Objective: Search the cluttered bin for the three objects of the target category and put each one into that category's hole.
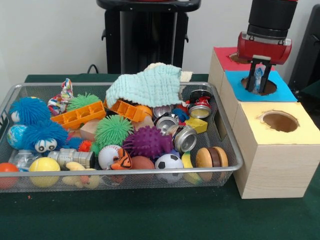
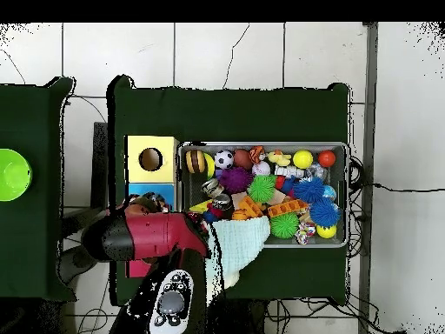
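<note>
My gripper (image 1: 259,78) hangs right over the blue-surround hole (image 1: 271,88) on the wooden box at the right. It is shut on a small see-through bottle (image 1: 259,80), whose lower end reaches the hole's mouth. The wire mesh bin (image 1: 125,176) lies left of the box, full of toys. Another see-through bottle (image 1: 22,159) lies at the bin's front left corner, half under a blue fuzzy toy. I cannot make out a third bottle. In the overhead view my arm (image 2: 152,237) covers the blue hole and the gripper; the bin (image 2: 261,146) lies beside it.
The red-surround hole (image 1: 228,59) is behind the blue one and the yellow-surround hole (image 1: 280,121) in front. Shiny metal cans (image 1: 186,138) lie in the bin's right half. A pale green cloth (image 1: 145,86) drapes over the bin's far rim. A green bowl (image 2: 12,174) sits apart.
</note>
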Motion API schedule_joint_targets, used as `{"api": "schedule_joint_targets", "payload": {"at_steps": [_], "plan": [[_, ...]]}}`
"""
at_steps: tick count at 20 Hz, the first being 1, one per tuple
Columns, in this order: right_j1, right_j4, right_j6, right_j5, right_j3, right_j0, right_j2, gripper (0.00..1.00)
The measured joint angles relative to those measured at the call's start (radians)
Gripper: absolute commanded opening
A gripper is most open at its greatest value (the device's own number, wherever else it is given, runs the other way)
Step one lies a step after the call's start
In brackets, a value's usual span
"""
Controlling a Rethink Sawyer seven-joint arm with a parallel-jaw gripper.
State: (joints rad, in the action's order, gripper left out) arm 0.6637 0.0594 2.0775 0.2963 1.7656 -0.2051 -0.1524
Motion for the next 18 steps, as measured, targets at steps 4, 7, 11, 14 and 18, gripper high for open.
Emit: {"api": "schedule_joint_targets", "payload": {"at_steps": [4,7,11,14,18], "plan": [[-0.010,0.015,0.000,-0.023,0.001,-0.005,0.000,0.00],[-0.023,0.021,0.000,-0.051,0.002,-0.007,0.000,0.00],[-0.038,0.024,0.000,-0.085,0.004,-0.010,-0.001,0.00],[-0.040,0.025,0.000,-0.089,0.003,-0.013,-0.005,0.00],[-0.049,0.034,0.000,-0.097,-0.001,-0.028,-0.020,1.00]]}}
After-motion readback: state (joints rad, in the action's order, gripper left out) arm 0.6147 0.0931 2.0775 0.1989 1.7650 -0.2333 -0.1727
